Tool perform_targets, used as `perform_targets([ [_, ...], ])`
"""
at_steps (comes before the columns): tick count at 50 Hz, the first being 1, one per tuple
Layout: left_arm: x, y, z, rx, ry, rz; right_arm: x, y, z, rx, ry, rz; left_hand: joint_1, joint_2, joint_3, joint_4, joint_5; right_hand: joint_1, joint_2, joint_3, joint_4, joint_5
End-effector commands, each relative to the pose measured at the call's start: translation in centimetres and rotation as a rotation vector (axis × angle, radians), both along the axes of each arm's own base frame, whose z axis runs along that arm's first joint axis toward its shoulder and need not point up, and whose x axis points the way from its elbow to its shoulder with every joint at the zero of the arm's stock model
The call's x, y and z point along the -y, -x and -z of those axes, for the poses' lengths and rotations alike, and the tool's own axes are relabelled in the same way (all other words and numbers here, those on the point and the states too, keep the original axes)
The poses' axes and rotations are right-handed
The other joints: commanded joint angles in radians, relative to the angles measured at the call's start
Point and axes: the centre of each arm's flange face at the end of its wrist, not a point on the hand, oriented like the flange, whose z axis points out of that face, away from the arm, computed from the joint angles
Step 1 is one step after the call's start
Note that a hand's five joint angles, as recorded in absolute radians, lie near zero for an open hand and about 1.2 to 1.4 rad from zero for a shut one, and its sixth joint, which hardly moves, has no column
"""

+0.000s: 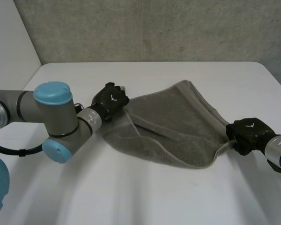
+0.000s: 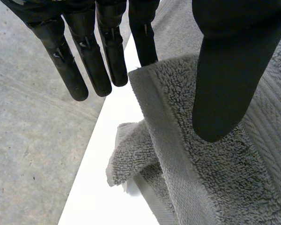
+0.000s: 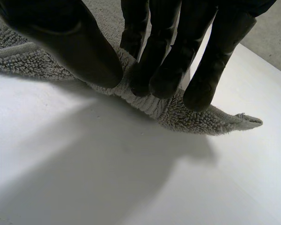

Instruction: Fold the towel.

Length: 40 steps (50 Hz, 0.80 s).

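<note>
Head view, starting closest to me: the bare white table (image 1: pixel 131 197) takes up the lower part of the frame, and my left arm (image 1: pixel 54 117) bends across the lower left, grey with light-blue caps. At the right edge, a little below the middle, my right hand (image 1: pixel 249 133) sits at the right end of the towel (image 1: pixel 178 126). The grey towel lies rumpled and stretched between my two hands across the centre of the frame. Its lower edge sags in a curve toward me, and a fold runs up to its upper edge. Left of centre, my left hand (image 1: pixel 111 101) is at the towel's left corner. Beyond that the table runs on to its far edge, with a grey wall (image 1: pixel 154 28) along the top of the frame.

Right wrist view: my thumb (image 3: pixel 70 42) and fingers (image 3: pixel 164 70) are closed on the towel's edge, pinching it. The cloth is raised off the table there, and a corner tip pokes out past my fingertips.

Left wrist view: my thumb presses on top of a raised towel corner, and one finger goes down behind its hem, so the cloth is between them. The other fingers are straight beside it. A loose flap of towel hangs beneath that corner.
</note>
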Motion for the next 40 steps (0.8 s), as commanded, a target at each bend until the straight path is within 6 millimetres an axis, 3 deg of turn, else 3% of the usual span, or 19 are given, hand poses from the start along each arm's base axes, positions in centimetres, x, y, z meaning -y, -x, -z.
perform_targets([
  [1, -0.3, -0.1, 0.3, 0.006, -0.014, 0.001, 0.0, 0.0, 0.1, 0.0, -0.002, -0.001, 0.104, 0.105, 0.104, 0.104, 0.107, 0.07, 0.06, 0.053, 0.067, 0.04],
  [13, -0.1, -0.1, 0.7, 0.007, -0.016, 0.003, 0.0, 0.0, 0.1, 0.0, -0.003, -0.001, 0.115, 0.116, 0.115, 0.116, 0.118, 0.07, 0.06, 0.053, 0.067, 0.04],
  [18, -0.7, 0.2, 1.0, 0.01, -0.03, 0.016, 0.0, 0.0, 0.1, 0.0, -0.002, 0.001, 0.324, 0.325, 0.324, 0.324, 0.327, 0.07, 0.06, 0.053, 0.067, 0.04],
  [32, -1.4, 0.1, 1.7, 0.026, -0.058, 0.021, 0.0, 0.0, 0.1, -0.001, -0.001, 0.0, 0.33, 0.331, 0.33, 0.33, 0.333, 0.07, 0.06, 0.053, 0.067, 0.04],
  [39, -1.4, 0.1, 1.8, 0.024, -0.057, 0.022, 0.0, 0.0, 0.1, -0.001, -0.003, 0.0, 0.497, 0.498, 0.497, 0.497, 0.5, 0.07, 0.06, 0.053, 0.067, 0.04],
  [40, -1.3, 0.1, 1.8, 0.023, -0.055, 0.021, 0.0, 0.0, 0.1, -0.001, -0.003, 0.0, 0.605, 0.606, 0.605, 0.605, 0.608, 0.07, 0.06, 0.053, 0.067, 0.04],
])
